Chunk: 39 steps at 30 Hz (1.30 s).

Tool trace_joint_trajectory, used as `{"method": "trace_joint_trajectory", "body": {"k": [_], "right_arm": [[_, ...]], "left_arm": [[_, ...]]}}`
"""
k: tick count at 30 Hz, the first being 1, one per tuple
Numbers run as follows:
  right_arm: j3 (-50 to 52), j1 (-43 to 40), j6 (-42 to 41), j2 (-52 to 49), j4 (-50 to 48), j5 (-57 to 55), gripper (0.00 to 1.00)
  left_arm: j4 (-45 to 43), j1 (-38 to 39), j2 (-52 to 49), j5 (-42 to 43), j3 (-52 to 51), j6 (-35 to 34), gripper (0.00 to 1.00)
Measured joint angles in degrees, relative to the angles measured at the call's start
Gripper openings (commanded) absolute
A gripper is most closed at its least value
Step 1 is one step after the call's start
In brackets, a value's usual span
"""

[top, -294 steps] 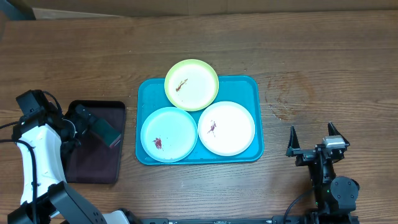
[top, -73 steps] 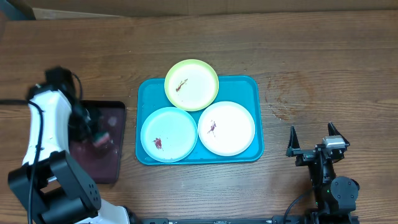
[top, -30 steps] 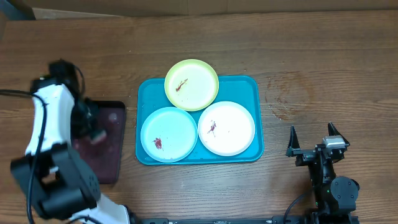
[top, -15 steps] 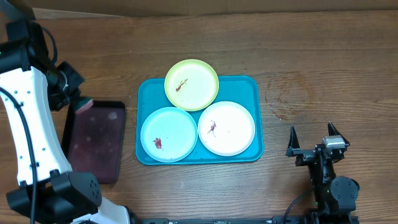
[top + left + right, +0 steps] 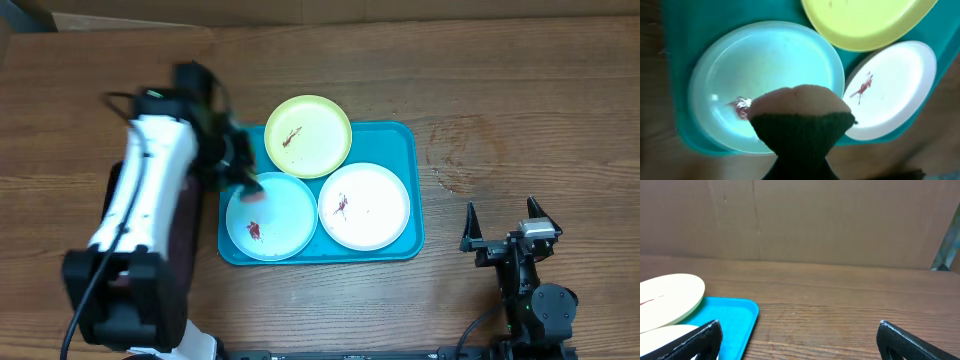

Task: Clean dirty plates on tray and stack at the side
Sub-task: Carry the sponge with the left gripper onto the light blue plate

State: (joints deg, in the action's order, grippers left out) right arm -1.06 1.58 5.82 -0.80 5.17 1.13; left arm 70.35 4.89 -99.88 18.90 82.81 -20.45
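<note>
The tray [image 5: 410, 140] lies mid-desk [image 5: 500, 100] with all three plates on it. The yellow plate [image 5: 308, 136] sits at the far side, reaching out past the tray's far rim. Its near edge overlaps the rims of the other two. The blue plate [image 5: 280, 215] is at the near left and the white plate [image 5: 370, 205] at the near right, touching each other or close to it. Each has a small reddish-brown smear: on the yellow plate [image 5: 292, 136] it is left of centre, on the blue one [image 5: 742, 107] it is toward the near left, and on the white one [image 5: 862, 89] it is left of centre.

The left arm reaches across from the left, blurred in the overhead view. The left pincer [image 5: 243, 182] is over the far left part of the blue plate and is closed on a sponge [image 5: 800, 130]. In the wrist view the sponge fills the lower middle, dark-bodied with a pale rounded top, and it hides the fingers. Its edge is just beside the blue plate's smear. Whether it touches the plate I cannot tell.

A dark tray [image 5: 182, 245] lies left of the tray, mostly under the arm.

The right pincer [image 5: 500, 212] is parked at the near right of the desk, well apart from the tray. Its jaws are spread wide and hold nothing.
</note>
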Motion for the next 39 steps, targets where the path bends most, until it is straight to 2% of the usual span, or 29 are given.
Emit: {"method": "trace_joint_trajectory", "body": {"k": [4,10,11,13,14,15,21,23,25,28,30,32,33,34,39], "right_arm": [[0.00,0.00,0.00,0.00,-0.02,0.00,1.00],[0.00,0.00,0.00,0.00,-0.02,0.00,1.00],[0.00,0.00,0.00,0.00,-0.02,0.00,1.00],[0.00,0.00,-0.02,0.00,-0.02,0.00,1.00],[0.00,0.00,-0.02,0.00,0.02,0.00,1.00],[0.00,0.02,-0.02,0.00,-0.04,0.00,1.00],[0.00,0.00,-0.04,0.00,-0.02,0.02,1.00],[0.00,0.00,-0.04,0.00,-0.02,0.02,1.00],[0.00,0.00,0.00,0.00,0.00,0.00,1.00],[0.00,0.00,-0.02,0.00,0.00,0.00,1.00],[0.00,0.00,-0.04,0.00,-0.02,0.00,1.00],[0.00,0.00,-0.02,0.00,0.00,0.00,1.00],[0.00,0.00,0.00,0.00,0.00,0.02,1.00],[0.00,0.02,0.00,0.02,-0.02,0.00,1.00],[0.00,0.00,0.00,0.00,0.02,0.04,1.00]], "left_arm": [[-10.14,5.42,-0.26,0.68,-9.62,-2.78,0.04],[-20.35,8.17,-0.37,-0.42,-16.79,-8.66,0.05],[-21.64,8.17,-0.37,-0.87,-17.42,-9.51,0.11],[-24.55,8.17,-0.39,-1.68,-18.82,-10.82,0.29],[-25.14,8.17,-0.39,-1.95,-19.47,-11.50,0.44],[-25.22,8.17,-0.39,-2.01,-19.74,-11.39,0.55],[-25.35,8.15,-0.39,-1.64,-20.06,-12.48,0.55],[-25.81,8.17,-0.39,-0.96,-20.06,-12.48,0.51],[-25.83,8.15,-0.39,-0.35,-20.06,-12.41,0.42],[-23.67,7.85,-0.39,0.92,-19.15,-11.98,0.33],[-20.41,7.19,-0.44,1.81,-16.68,-11.08,0.32],[-14.86,5.92,-0.55,2.40,-12.07,-9.79,0.40],[-12.17,5.01,-0.55,2.49,-9.16,-9.11,0.49],[-9.75,4.26,-0.55,2.43,-6.80,-8.59,0.53],[2.93,-1.55,-0.52,0.50,6.16,-6.54,0.64]]}}
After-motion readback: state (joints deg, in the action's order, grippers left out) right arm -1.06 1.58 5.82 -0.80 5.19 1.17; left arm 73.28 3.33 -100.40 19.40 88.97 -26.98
